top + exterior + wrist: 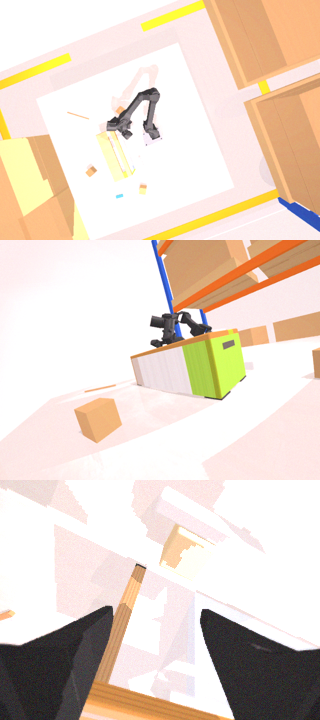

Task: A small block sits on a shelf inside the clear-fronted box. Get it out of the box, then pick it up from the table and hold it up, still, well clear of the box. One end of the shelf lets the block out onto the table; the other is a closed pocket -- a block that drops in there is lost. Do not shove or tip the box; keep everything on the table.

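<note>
The box stands upright, with a wooden top edge low in the wrist view. Its green end faces the exterior view. My gripper is open, tilted down at the box's other end; its fingers are partly behind the box in the exterior view. Nothing is between the fingers. A cream block with an orange side shows beyond the fingertips, near the box's corner post. It looks like it is on the table outside the box; whether it is the task's block I cannot tell. The shelf's inside is mostly unreadable in the glare.
A brown cube lies beside the forearm. Another brown cube lies beside the box. A cream cube and a blue block lie beyond the green end. A thin stick lies past the gripper's end.
</note>
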{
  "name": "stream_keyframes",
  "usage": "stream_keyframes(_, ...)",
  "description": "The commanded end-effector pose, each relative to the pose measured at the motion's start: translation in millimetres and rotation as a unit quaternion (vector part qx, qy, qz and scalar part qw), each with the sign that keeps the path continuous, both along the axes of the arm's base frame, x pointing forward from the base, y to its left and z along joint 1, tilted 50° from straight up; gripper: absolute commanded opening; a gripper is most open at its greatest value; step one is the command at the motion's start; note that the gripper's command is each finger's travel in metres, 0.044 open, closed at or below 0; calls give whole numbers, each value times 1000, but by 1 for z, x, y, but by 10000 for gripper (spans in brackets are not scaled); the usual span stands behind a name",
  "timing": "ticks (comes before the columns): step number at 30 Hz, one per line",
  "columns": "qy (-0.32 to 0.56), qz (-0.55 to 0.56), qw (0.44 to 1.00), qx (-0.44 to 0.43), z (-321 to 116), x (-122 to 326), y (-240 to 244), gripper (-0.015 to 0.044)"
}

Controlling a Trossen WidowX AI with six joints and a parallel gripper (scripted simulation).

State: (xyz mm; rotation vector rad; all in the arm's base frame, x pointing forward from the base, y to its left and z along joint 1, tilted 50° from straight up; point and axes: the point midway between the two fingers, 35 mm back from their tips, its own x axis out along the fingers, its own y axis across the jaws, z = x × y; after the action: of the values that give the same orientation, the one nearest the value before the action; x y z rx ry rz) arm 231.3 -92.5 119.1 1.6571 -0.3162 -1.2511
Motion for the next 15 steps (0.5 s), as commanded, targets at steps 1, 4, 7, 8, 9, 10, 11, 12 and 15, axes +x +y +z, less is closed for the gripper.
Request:
stream_keyframes(1, -133, -112, 981, 87, -9, -3, -4, 285)
stream_keyframes(4, -133, -112, 981, 87, -9, -3, -4, 285)
stream_keyframes(7, -133, -112, 981, 87, -9, -3, -4, 285)
stream_keyframes(8, -133, -112, 981, 87, -9, -3, -4, 285)
stream_keyframes(9, -133, -112, 981, 87, -9, -3, -4, 285)
stream_keyframes(10, -133, -112, 981, 87, -9, -3, -4, 285)
stream_keyframes(11, -133, -112, 981, 87, -9, -3, -4, 285)
stream_keyframes(12, -133, -112, 981, 87, -9, -3, -4, 285)
stream_keyframes(15, -132, -112, 981, 88, -11, -3, -5, 285)
